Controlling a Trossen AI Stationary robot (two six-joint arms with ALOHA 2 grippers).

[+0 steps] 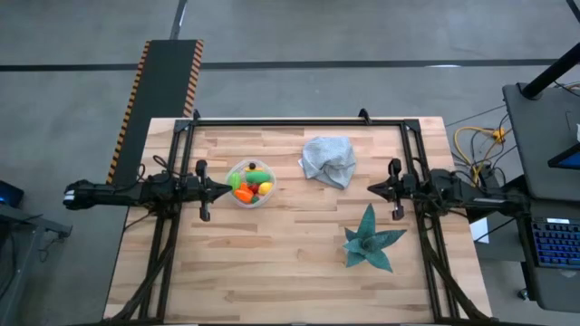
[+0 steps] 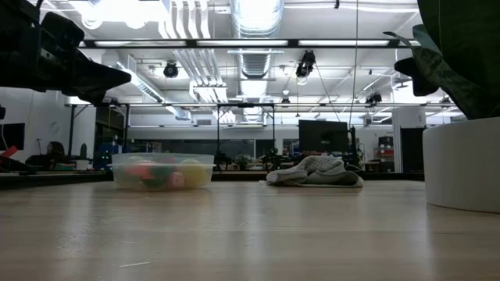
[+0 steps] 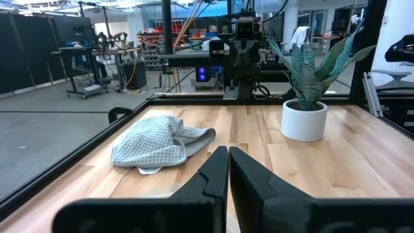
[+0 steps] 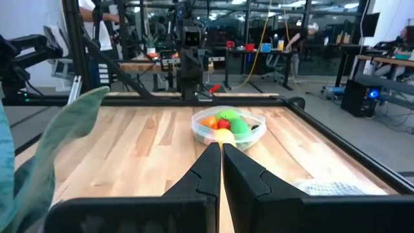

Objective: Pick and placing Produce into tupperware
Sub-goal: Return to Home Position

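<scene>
The tupperware [image 2: 162,158] stands on the wooden counter [image 1: 272,272]. The produce [image 4: 226,124] lies heaped inside it: green, orange, yellow and red pieces. A small dark piece is among them.

The left gripper [image 3: 228,152] hovers just beside the tupperware, on the left arm's side, and points at it. Its two fingers are pressed together with nothing between them. The right gripper [image 4: 220,147] is well apart from the tupperware on the opposite side and faces it. Its fingers also meet and hold nothing.

A crumpled grey cloth [image 1: 329,160] lies near the tupperware, toward the right arm. A teal leafy plant [image 1: 370,240] in a white pot [image 3: 304,120] stands farther from the tupperware than the cloth does.
</scene>
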